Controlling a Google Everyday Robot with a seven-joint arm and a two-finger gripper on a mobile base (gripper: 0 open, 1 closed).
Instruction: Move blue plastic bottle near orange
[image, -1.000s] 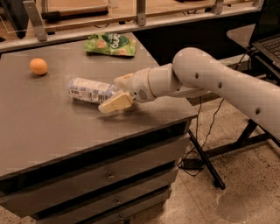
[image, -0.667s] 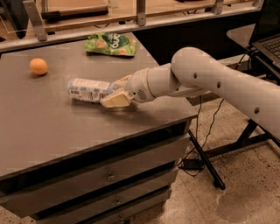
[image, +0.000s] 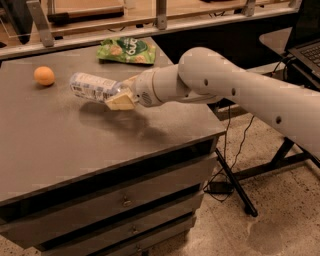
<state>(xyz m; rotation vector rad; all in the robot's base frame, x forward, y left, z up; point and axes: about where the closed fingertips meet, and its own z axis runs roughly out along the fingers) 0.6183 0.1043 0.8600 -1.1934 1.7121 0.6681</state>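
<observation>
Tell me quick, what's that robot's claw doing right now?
Gripper: shut on the blue plastic bottle, holding it sideways just above the table, apart from the orange.

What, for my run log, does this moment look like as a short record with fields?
table: dark top, drawers below
blue plastic bottle: on its side, gripped at the cap end, seemingly just off the table, shadow beneath
tool: over the table, shut on the blue plastic bottle
orange: on the table beyond the bottle's base, apart from it
green snack bag: flat near the table's far edge
task state: bottle not yet set down by the orange
</observation>
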